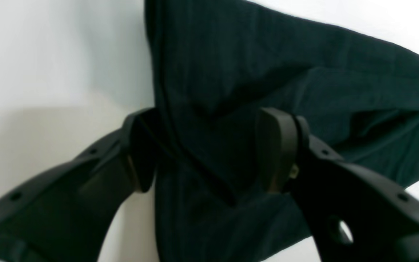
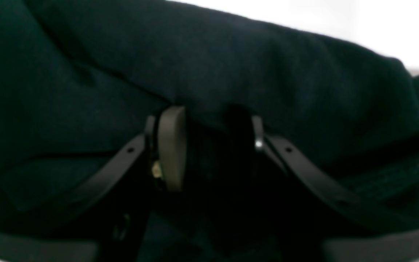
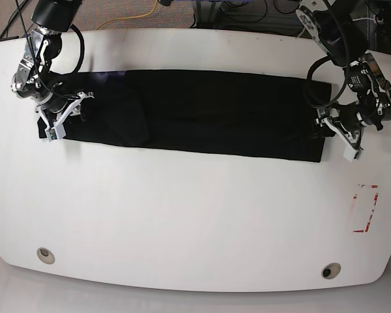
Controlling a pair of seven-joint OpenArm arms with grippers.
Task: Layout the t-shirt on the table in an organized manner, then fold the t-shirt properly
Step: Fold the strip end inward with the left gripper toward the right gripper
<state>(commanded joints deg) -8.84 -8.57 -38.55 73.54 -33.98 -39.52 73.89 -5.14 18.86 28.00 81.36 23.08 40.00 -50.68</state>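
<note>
Two claws work the limp, light t-shirt stretched along the desk's far edge: the left claw spread astride its end, the right claw pinching its other end, both sensible holds.

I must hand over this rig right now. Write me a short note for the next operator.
Left gripper: open, jaws astride the t-shirt edge at its end, not clamped.
Right gripper: jaws close around cloth at the other end; grip unclear.
T-shirt: a long band across the far half of the table, sides seemingly folded in.
Left: fold the band end to end, tidy it.
</note>
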